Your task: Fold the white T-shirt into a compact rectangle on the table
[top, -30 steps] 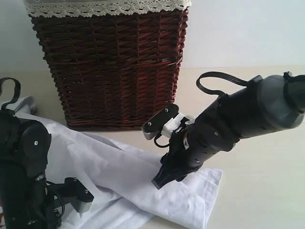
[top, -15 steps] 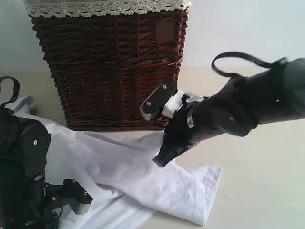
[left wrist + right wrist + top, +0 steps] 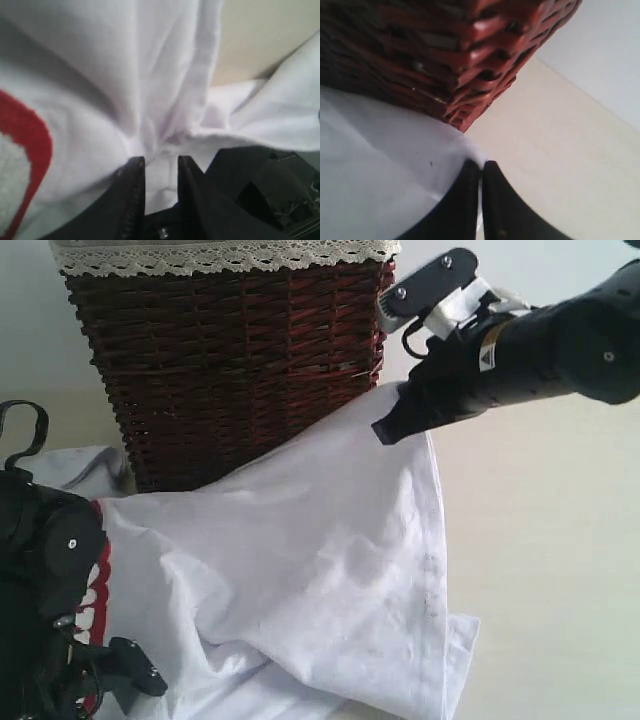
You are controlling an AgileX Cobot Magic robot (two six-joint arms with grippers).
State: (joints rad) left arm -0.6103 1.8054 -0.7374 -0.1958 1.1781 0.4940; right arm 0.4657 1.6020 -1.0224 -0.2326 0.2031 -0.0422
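Since a second ago the right end effector (image 3: pixel 386 428) has climbed from low over the tabletop (image 3: pixel 540 560) to a spot beside the upper part of the basket (image 3: pixel 230 370), drawing one corner of the T-shirt (image 3: pixel 300 560) up with it. Its fingers are pressed together on that corner, and the cloth hangs from them as a broad, taut white sheet that slopes down toward the left and covers the basket's lower right part. A hemmed edge drops almost straight from the pinched corner, and below it the fabric lies in soft overlapping folds on the tabletop, with a second layer peeking out at the bottom right. At the lower left, the left end effector (image 3: pixel 161 162) is partly open over a bunched ridge of the shirt, with creases fanning out near its fingers. Fuzzy letters (image 3: pixel 97 590) outlined in red show beside that arm. White lace trim (image 3: pixel 220 255) runs along the basket's rim.
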